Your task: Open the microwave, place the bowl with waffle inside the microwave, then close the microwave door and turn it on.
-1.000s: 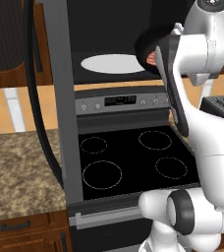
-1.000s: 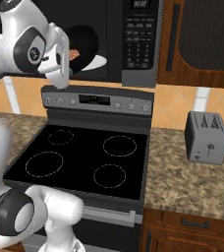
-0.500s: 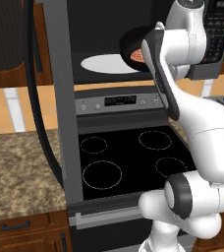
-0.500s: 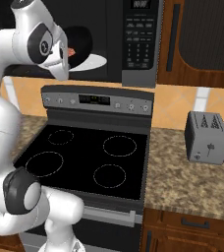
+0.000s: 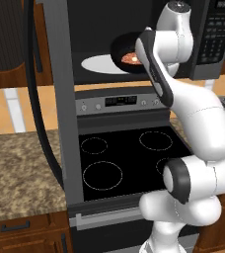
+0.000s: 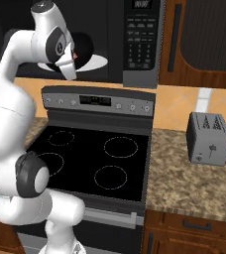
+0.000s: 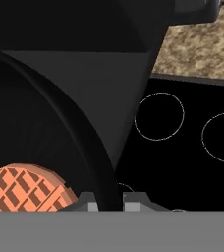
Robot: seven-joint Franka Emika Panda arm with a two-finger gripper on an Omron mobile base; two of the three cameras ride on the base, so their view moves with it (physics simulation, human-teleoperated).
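The second step of the task is in hand: the microwave door [image 5: 48, 94] is swung wide open at the left, and the bowl [image 5: 127, 53] with the waffle [image 5: 131, 59] is being carried into the microwave [image 6: 135, 44]. In the left base view the bowl is seen at the mouth of the cavity, over the right part of the white turntable plate [image 5: 99, 64]; whether it touches the plate cannot be told, though it appears to be held just above it. In the hand view the bowl's dark rim [image 7: 92, 147] runs down between the pincer [image 7: 109, 201] tips, with the waffle lying inside at the lower left. The pincer is thus nearly closed, clamped on the thin wall of the bowl.

Below the microwave the black stove [image 6: 95, 158] is seen, and a grey toaster [image 6: 209, 138] stands on the counter [image 6: 194, 183] to its right, well apart from the work.

By judgement, the next move calls for the bowl to be lowered level onto the turntable, nearer its middle, so that the waffle is not tipped out. Only then should the rim be released and the arm drawn straight back out of the cavity, clear of the frame. The door is not yet closed, and the keypad [image 6: 141, 39] at the right is not yet pressed.
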